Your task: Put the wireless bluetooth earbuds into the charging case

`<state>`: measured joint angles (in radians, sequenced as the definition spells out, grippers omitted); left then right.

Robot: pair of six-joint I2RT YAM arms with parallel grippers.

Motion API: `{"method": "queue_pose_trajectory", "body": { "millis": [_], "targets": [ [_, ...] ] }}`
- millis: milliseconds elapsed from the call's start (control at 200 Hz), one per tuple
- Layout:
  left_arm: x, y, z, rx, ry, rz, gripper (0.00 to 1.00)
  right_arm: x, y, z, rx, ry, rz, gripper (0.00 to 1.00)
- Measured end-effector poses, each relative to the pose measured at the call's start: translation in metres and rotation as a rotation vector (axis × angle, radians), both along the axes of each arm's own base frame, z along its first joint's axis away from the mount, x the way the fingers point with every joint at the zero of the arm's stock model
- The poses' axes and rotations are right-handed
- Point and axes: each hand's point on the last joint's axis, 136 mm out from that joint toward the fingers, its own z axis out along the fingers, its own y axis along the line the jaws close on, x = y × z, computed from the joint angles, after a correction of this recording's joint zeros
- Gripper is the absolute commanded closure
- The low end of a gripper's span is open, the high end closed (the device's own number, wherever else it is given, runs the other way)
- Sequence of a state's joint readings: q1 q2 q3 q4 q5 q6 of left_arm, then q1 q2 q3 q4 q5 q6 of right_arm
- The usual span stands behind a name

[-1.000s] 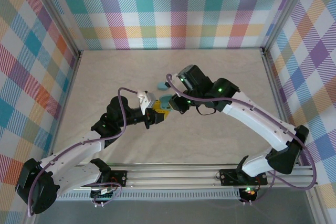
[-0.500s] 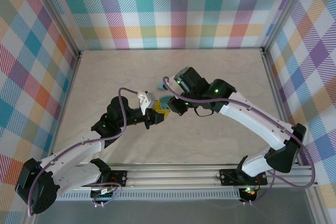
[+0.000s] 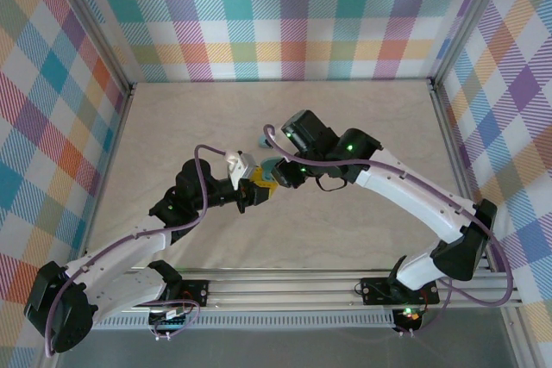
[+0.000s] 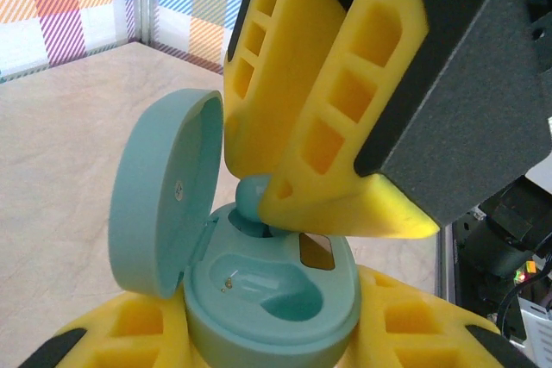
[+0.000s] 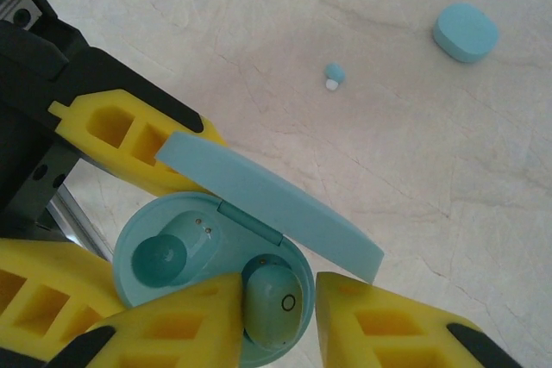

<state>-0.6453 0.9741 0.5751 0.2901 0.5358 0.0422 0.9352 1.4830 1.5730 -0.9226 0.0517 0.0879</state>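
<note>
Left gripper point(image 4: 267, 338): closed narrow on the base of the charging case point(image 4: 285, 308). One yellow finger sits on each side of the base at the bottom of the left wrist frame.
Charging case: held off the table point(image 5: 259, 32) with its lid point(image 4: 159, 196) swung open. In the top view it lies at centre frame, between the two wrists.
Right gripper point(image 5: 278, 292): jaws narrow, with one earbud point(image 5: 272, 299) between the fingertips. A thin dark slit shows on the right side of the earbud, so whether the pads are clamping it cannot be told.
Earbud position: at the lower centre of the right wrist frame, partly down in the right-hand socket. In the left wrist view it hangs directly under the descending fingertips, touching the case's inner deck.
Key relation: the socket lies straight ahead of the fingertips, along the finger axis. The earbud's long axis runs roughly up and down the right wrist frame, and it appears to match the pocket.
Empty socket point(image 5: 168, 252): just left of the held earbud, with its contact pins exposed.
Loose earbud point(image 5: 333, 75): on the table in the upper right of the right wrist frame, well apart from the case.
Second case point(image 5: 466, 32): closed, further toward the upper right.
Nearer arm for the loose earbud: probably the right, since the left is occupied holding the case.
</note>
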Motion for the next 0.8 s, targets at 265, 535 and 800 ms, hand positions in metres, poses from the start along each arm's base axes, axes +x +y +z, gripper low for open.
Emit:
{"method": "queue_pose_trajectory", "body": {
  "millis": [265,535,800],
  "targets": [
    [-0.001,0.002,0.001,-0.003,-0.006,0.006,1.0,-0.003,0.003,0.003,0.021,0.019,0.004,0.65],
    [0.002,0.003,0.003,-0.004,-0.012,0.026,1.0,-0.008,0.005,0.011,0.058,0.041,0.003,0.64],
    [0.004,0.008,0.004,-0.011,-0.01,0.057,1.0,-0.024,0.003,0.054,0.198,0.04,0.015,0.59]
  ]
}}
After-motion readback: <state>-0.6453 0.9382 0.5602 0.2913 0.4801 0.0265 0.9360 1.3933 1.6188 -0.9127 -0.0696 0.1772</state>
